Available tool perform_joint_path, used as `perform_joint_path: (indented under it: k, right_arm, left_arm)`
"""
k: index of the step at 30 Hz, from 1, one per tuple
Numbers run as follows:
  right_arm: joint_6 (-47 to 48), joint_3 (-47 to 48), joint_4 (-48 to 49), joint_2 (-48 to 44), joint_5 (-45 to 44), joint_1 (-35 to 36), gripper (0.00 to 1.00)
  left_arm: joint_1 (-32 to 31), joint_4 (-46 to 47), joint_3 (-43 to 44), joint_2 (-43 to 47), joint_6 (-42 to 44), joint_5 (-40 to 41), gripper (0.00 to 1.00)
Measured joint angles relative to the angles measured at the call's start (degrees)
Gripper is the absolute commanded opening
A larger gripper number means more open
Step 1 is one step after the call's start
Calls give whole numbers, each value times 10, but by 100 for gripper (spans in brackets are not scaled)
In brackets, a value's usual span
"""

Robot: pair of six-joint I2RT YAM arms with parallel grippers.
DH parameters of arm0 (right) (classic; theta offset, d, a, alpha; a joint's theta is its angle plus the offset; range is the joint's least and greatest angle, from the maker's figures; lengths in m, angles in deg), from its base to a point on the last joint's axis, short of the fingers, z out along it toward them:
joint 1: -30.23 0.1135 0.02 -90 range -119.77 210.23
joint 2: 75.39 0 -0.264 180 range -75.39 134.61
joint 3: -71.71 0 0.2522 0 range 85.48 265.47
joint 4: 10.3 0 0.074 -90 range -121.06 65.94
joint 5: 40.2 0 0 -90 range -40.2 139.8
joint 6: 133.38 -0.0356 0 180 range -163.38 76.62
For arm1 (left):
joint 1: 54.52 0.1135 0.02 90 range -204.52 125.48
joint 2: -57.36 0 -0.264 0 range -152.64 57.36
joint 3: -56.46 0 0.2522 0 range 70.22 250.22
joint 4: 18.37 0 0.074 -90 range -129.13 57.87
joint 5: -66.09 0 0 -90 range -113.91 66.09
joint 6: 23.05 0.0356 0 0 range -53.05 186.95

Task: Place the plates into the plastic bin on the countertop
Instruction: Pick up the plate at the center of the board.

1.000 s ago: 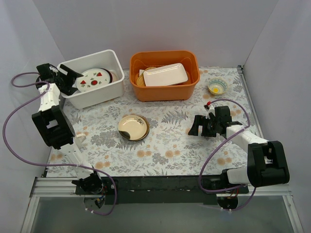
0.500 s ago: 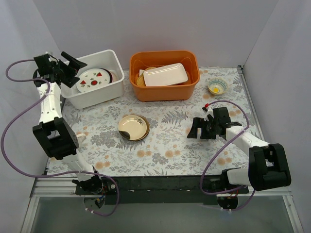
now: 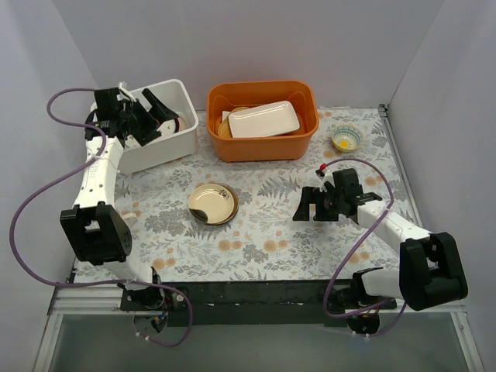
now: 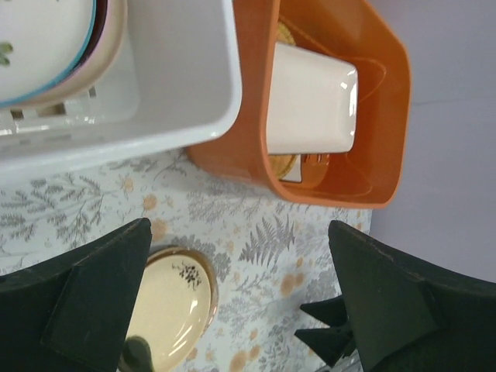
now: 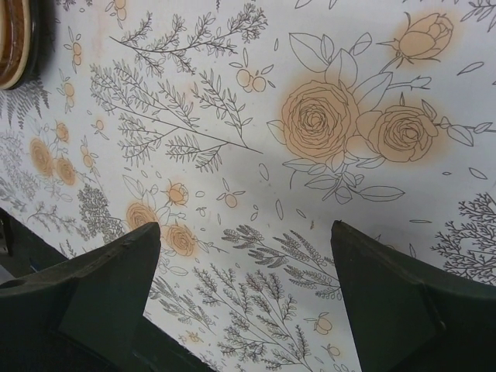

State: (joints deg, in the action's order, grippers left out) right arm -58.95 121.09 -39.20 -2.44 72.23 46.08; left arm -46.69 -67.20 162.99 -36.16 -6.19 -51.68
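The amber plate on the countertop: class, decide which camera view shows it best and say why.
The top external view: the amber plate lies whole and unobstructed there. The left wrist view catches most of it, cut off at the bottom. The right wrist view shows only a sliver of rim.

The white-and-black left arm (image 3: 97, 174) rises from its base at the near left and stretches far forward, its wrist bent toward the right. Its black two-finger left tool (image 3: 149, 116) has the jaws spread wide with nothing between them. The white-and-black right arm (image 3: 387, 221) lies low, reaching forward and inward to the left, and its black two-finger right tool (image 3: 310, 208) faces downward, jaws spread wide and empty.
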Motion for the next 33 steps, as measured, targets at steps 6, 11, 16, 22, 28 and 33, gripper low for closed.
perform_joint_path:
  k: [6, 11, 16, 22, 28, 33]
  right_arm:
    - [-9, 7, -4, -6, 0, 12, 98]
    - [-14, 14, -9, -7, 0, 26, 98]
    - [-22, 19, -11, -7, -1, 41, 98]
    - [-26, 21, -11, -6, -2, 55, 98]
    - [-29, 21, -10, -6, -2, 67, 98]
    - [-33, 21, -10, -5, -2, 72, 98]
  left_arm:
    - [-21, -23, -97, 60, 9, 13, 98]
    - [-35, -38, -155, 120, 11, 23, 96]
    - [-49, -48, -212, 173, 12, 33, 92]
    - [-50, -65, -294, 212, 14, 44, 84]
    - [-50, -66, -383, 244, 8, 44, 76]
    - [-51, -60, -433, 260, 3, 44, 72]
